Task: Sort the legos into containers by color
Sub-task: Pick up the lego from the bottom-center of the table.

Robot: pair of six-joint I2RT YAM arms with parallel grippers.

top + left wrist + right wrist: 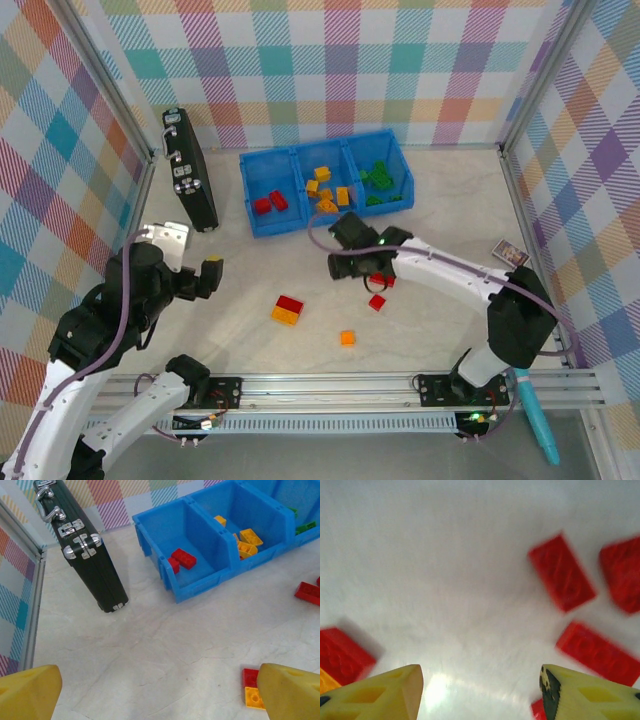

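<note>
On the right gripper (480, 672) the fingers are wide apart, holding nothing, touching nothing, above bare table (445, 555). 3 red legos (561, 573) lie just ahead on its right, blurred, long axes slanting upper-left to lower-right in the wrist view. The left gripper (159, 675) is also spread wide, empty. A red-and-orange pair (251, 686) lies flat by its right finger, the 2 touching. The containers (275, 224) sit at the back: red left, orange middle, green right.
</note>
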